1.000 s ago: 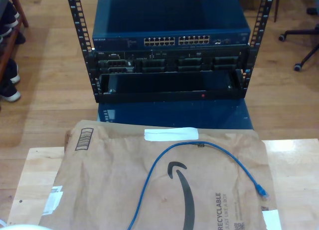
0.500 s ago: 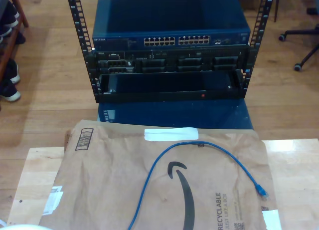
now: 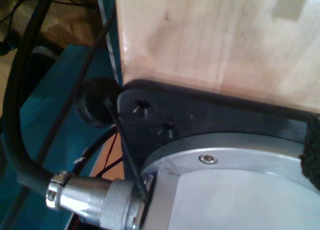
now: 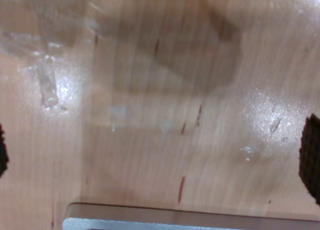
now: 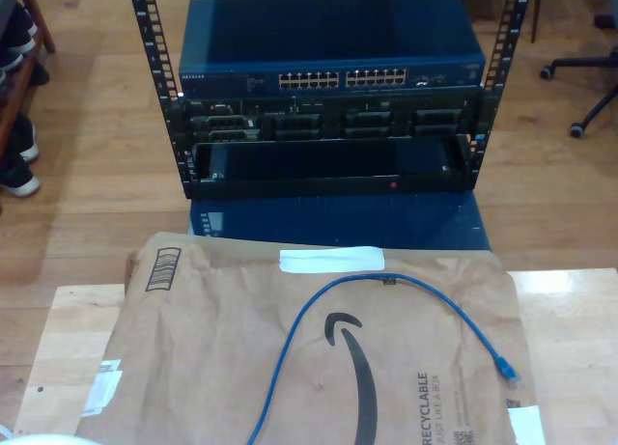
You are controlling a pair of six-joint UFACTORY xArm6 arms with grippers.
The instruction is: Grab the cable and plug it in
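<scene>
Cable laid out and waiting, nothing gripped yet.

One rack (image 5: 154,88) stands at twelve o'clock in the exterior view, its one blue switch (image 5: 333,51) facing the table (image 5: 72,334) so the port rows look reachable from here, I'd judge. One brown paper mailer (image 5: 222,368) lies flat at six o'clock as a plain backing. On it, one cable (image 5: 386,281) arcs loosely, its one visible plug (image 5: 505,368) at four o'clock, free for a pinch. My first gripper and my second gripper: clenched or released, I cannot tell. My second wrist view looks at bare wood close up.
</scene>
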